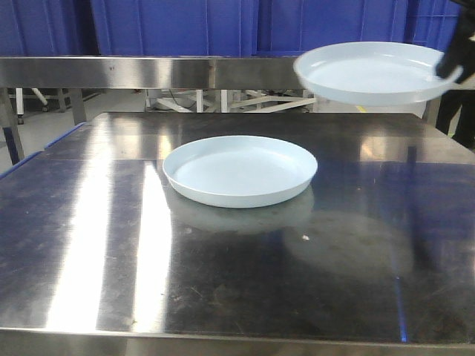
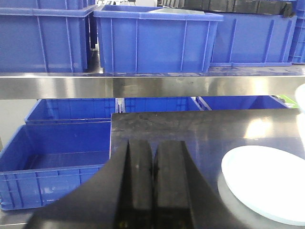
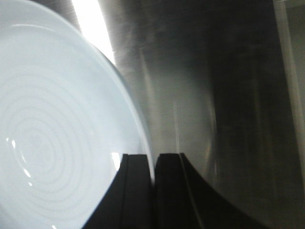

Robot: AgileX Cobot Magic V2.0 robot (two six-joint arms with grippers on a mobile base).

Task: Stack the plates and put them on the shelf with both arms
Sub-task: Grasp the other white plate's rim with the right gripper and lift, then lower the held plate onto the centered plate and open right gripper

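One pale bluish-white plate (image 1: 239, 170) lies flat on the steel table (image 1: 89, 245), near the middle; the left wrist view shows it low at the right (image 2: 267, 183). The other plate (image 1: 375, 70) hangs in the air at the upper right, held by its right rim. My right gripper (image 1: 450, 65) is shut on that rim; in the right wrist view the plate (image 3: 52, 143) fills the left side and the rim runs between the dark fingers (image 3: 138, 176). My left gripper (image 2: 153, 157) is shut and empty, out of the front view.
A steel shelf rail (image 1: 148, 70) runs across behind the table, also seen in the left wrist view (image 2: 143, 86). Blue plastic crates (image 2: 157, 38) stand on and under it. A lower blue crate (image 2: 52, 167) sits past the table's left edge.
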